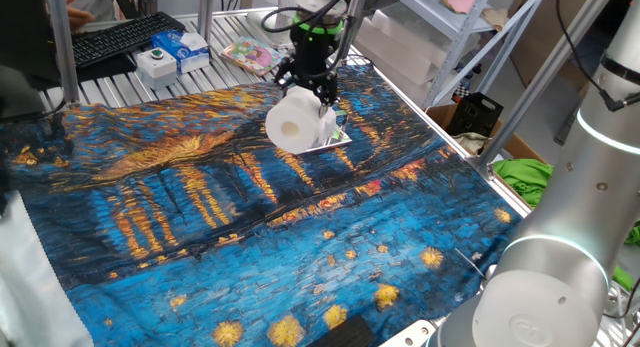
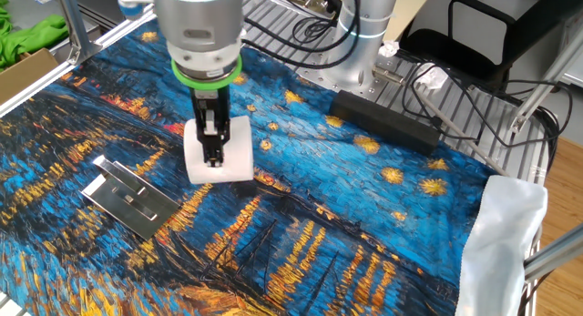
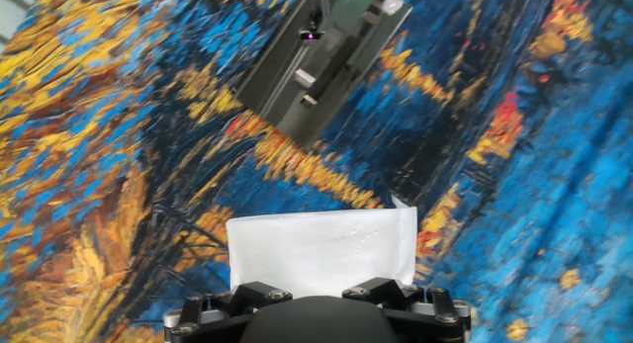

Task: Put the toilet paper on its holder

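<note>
The toilet paper (image 1: 295,126) is a plump white roll, lifted off the painted cloth with its core hole facing sideways. My gripper (image 1: 308,105) comes down from above and is shut on it. In the other fixed view one dark finger (image 2: 211,138) crosses the front of the toilet paper (image 2: 232,152). The holder (image 2: 130,197) is a flat chrome plate with a small upright part, lying on the cloth to the left of the roll. In the hand view the toilet paper (image 3: 321,246) fills the bottom and the holder (image 3: 318,61) lies ahead of it, apart. In one fixed view the roll hides most of the holder (image 1: 340,137).
A Starry Night cloth (image 1: 250,237) covers the table. At the back stand a white box with a green button (image 1: 157,60), a blue box (image 1: 190,49) and a keyboard (image 1: 125,35). Part of my own arm (image 1: 570,237) is at the right. A black power box (image 2: 387,125) lies on the cloth's edge.
</note>
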`<move>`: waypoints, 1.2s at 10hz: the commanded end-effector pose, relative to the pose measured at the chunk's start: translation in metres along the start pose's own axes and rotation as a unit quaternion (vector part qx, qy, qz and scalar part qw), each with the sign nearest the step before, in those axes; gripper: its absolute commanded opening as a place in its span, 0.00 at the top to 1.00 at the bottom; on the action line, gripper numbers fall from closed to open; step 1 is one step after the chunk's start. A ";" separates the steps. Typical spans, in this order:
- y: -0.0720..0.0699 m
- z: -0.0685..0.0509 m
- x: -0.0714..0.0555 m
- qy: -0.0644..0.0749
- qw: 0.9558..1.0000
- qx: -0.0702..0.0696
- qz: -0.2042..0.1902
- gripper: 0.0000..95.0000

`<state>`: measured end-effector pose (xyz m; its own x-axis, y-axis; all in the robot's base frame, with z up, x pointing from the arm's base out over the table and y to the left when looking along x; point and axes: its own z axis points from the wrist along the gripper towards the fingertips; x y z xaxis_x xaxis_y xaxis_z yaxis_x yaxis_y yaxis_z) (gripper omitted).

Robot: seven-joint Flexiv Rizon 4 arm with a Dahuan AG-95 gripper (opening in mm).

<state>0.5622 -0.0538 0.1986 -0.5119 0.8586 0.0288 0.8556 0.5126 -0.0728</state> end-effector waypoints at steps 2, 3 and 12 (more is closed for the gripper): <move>-0.009 0.010 -0.020 -0.009 0.997 -0.025 0.069 1.00; -0.010 0.013 -0.025 -0.007 0.996 -0.033 0.078 1.00; 0.017 0.028 -0.039 -0.016 0.991 -0.071 0.110 1.00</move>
<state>0.5948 -0.0794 0.1682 -0.3180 0.9481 0.0069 0.9478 0.3177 0.0279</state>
